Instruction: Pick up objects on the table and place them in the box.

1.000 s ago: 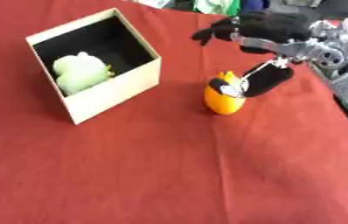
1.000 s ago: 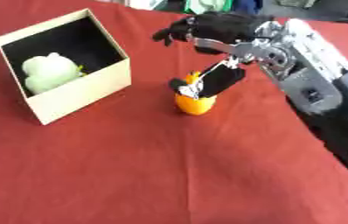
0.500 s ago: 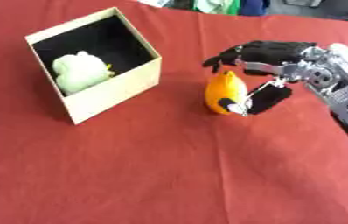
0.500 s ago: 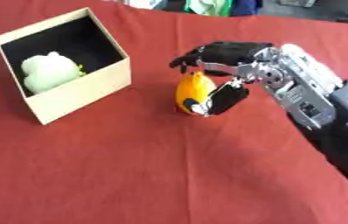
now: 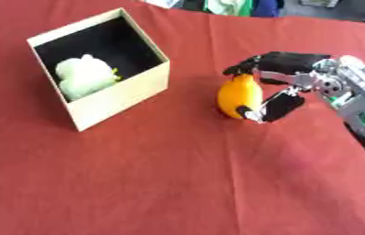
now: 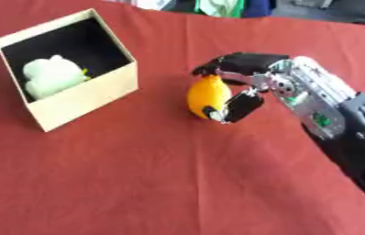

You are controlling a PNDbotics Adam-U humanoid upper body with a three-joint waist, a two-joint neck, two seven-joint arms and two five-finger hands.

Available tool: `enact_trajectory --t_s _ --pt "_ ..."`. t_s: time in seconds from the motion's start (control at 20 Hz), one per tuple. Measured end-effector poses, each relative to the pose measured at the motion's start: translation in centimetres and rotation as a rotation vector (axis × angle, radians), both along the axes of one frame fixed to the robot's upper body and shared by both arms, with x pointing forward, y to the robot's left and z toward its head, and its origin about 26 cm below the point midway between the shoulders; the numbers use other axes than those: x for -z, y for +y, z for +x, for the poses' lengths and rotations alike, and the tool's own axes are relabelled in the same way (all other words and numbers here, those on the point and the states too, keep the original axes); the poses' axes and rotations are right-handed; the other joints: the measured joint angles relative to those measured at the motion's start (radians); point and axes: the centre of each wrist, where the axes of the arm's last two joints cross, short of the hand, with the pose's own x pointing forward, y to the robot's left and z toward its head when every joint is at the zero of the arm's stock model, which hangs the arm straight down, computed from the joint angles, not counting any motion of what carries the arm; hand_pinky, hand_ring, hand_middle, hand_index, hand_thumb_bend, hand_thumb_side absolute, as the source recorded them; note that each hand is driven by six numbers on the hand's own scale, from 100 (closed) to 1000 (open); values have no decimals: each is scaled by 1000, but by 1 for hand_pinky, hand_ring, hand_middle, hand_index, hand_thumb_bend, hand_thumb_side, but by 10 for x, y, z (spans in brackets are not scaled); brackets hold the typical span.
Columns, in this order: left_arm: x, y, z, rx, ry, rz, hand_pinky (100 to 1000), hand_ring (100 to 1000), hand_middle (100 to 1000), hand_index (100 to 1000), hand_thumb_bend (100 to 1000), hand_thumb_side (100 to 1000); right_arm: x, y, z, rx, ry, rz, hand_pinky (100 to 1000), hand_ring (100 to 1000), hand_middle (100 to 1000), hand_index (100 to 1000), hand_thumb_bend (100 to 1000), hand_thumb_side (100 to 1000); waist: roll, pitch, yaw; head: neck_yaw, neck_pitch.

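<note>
- Right now your right hand [image 5: 286, 85] comes in from the right side and is held open round the orange object [image 5: 240, 96]; its fingers [image 5: 254, 64] curl over the top of it and its thumb [image 5: 275, 106] is low on the near right side.
- The orange object is a rounded, egg-like shape standing tall within your open hand; whether its underside touches the red tablecloth [image 5: 162, 183] or hangs just above it, you cannot tell from these views.
- It sits to the right of the box [image 5: 121, 98], near it but apart; a strip of bare red cloth shows between the object and the box's right-hand wall.
- The box is open at the top, with pale cream walls outside and a black inside; it stands askew on the cloth, one corner pointing toward you.
- Inside the box lies a pale green, lumpy soft thing [image 5: 83, 76], resting against the left near wall; a small yellowish bit shows at its right edge.
- Your left hand shows in neither view.
- Along the far edge of the table you can see some green and blue fabric [image 5: 230, 7], well away from the object and the box.
</note>
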Motion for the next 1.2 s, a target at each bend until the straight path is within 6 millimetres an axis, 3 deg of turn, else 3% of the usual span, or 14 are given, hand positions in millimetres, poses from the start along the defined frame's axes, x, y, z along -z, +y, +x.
enact_trajectory --t_s 0.15,0.2,0.5,0.8,0.9,1.2 --pt "0 0 0 1 2 1 703 796 794 811 100 748 3 -1 2 2 14 -9 879 911 736 1000 158 430 0 0 0 0 0" --pt "0 0 0 1 2 1 703 796 794 811 100 748 2 -1 2 0 14 -11 875 905 679 997 131 430 0 0 0 0 0" --pt "0 0 0 4 5 0 703 796 794 810 100 747 -2 2 3 -7 -4 -4 841 858 507 902 100 346 0 0 1 3 -1" --pt "-1 -1 0 7 6 0 703 796 795 809 100 748 -7 6 4 2 -37 18 817 822 449 836 100 207 0 0 1 3 -3" --pt "-1 -1 0 9 6 -1 703 796 796 809 100 748 -8 8 4 1 -45 14 805 808 417 796 100 110 0 0 2 3 -4" --pt "-2 -2 1 17 6 2 703 796 798 809 100 748 -8 10 6 3 -62 -21 773 766 311 683 100 100 0 0 4 2 -8"
